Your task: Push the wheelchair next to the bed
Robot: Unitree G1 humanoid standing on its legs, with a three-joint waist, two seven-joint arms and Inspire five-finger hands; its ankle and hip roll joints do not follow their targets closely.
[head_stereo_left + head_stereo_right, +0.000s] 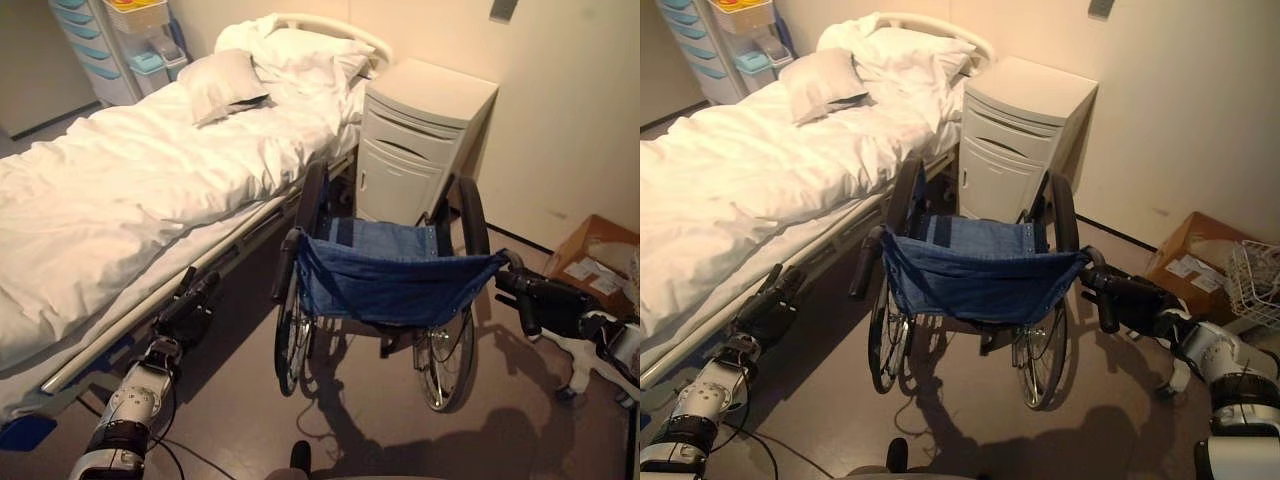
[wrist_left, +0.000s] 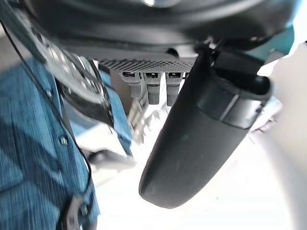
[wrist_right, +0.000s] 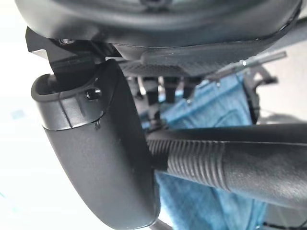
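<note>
Facing the nightstand (image 1: 425, 135), wheelchair (image 1: 385, 280) stands lengthwise along the bed (image 1: 130, 190)

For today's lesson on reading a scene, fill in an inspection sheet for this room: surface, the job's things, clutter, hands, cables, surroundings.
Surface: grey floor, bare around the wheels.
Job's things: wheelchair with blue seat, standing beside the bed, facing a bedside cabinet.
Clutter: cardboard box and wire basket by the wall.
Hands: right hand at the wheelchair's right push handle, thumb over it; left hand off the left handle, near the bed rail.
Cables: thin dark cable on the floor near the left arm.
Surroundings: pillows, drawer trolley, plain wall.
</note>
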